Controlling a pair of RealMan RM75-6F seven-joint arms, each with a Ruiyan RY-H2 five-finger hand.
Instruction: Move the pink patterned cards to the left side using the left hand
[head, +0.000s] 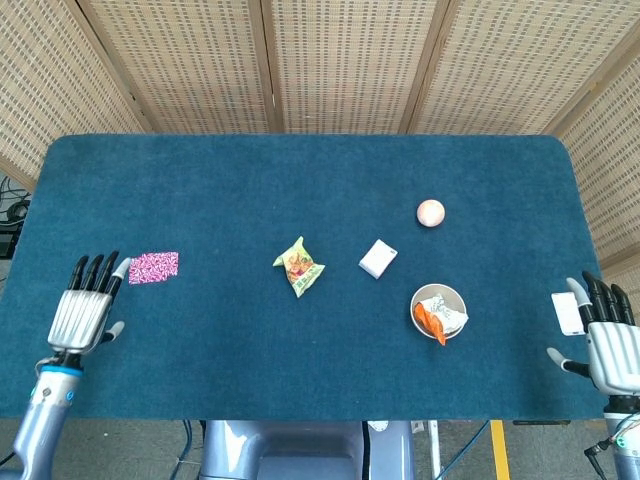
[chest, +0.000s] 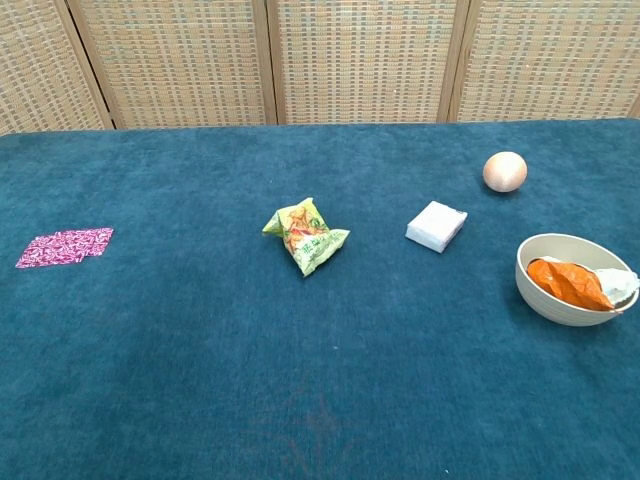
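The pink patterned cards (head: 154, 267) lie flat on the blue table at its left side, also seen in the chest view as pink patterned cards (chest: 65, 247). My left hand (head: 83, 312) hovers near the front left edge, below and left of the cards, fingers spread and holding nothing. It does not touch the cards. My right hand (head: 610, 338) is at the front right edge, fingers apart and empty. Neither hand shows in the chest view.
A yellow-green snack bag (head: 298, 266) lies mid-table. A white box (head: 378, 258) sits right of it, a peach ball (head: 430, 212) beyond. A beige bowl (head: 452, 297) with an orange packet stands front right. A white card (head: 566, 312) lies beside my right hand.
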